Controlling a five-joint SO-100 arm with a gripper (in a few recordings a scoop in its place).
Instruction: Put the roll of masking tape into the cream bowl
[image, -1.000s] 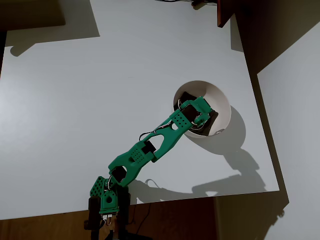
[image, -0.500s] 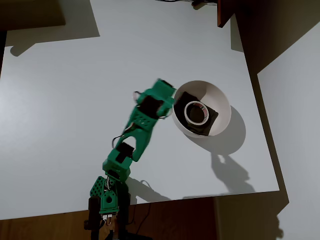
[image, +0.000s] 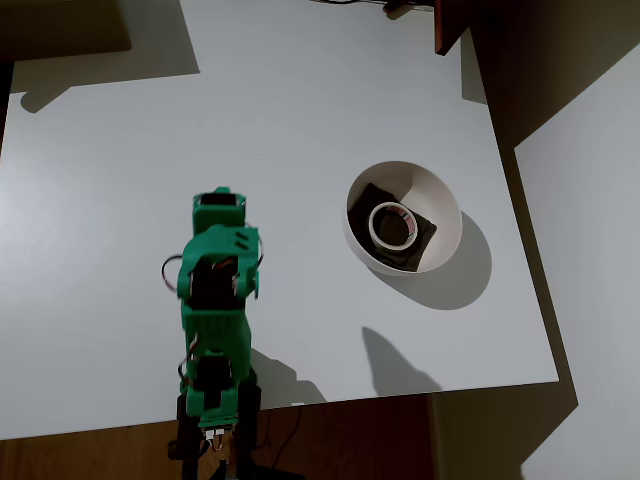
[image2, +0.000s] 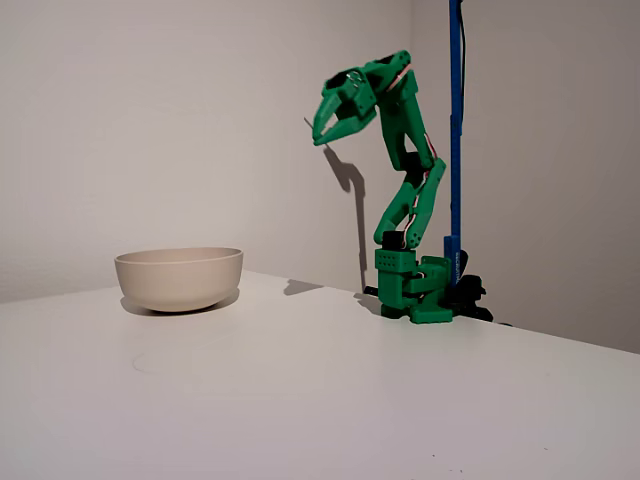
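Overhead view first: we see the roll of masking tape (image: 392, 225) lying flat inside the cream bowl (image: 443, 200), resting on a dark brown square piece (image: 424, 237) at the bottom, with its hollow centre facing up. Our green arm (image: 213, 310) is folded over its base at the near edge of the white worktop (image: 280, 120), well apart from the bowl. In the fixed view the tool (image2: 322, 128) is raised high above the worktop, its two fingers parted with nothing between them, pointing down and toward the bowl's side. The bowl (image2: 180, 277) sits upright there, and its wall hides the contents. We judge the placement done: the tape is in the bowl and we hold nothing. What is left, at most, is settling the arm at rest.
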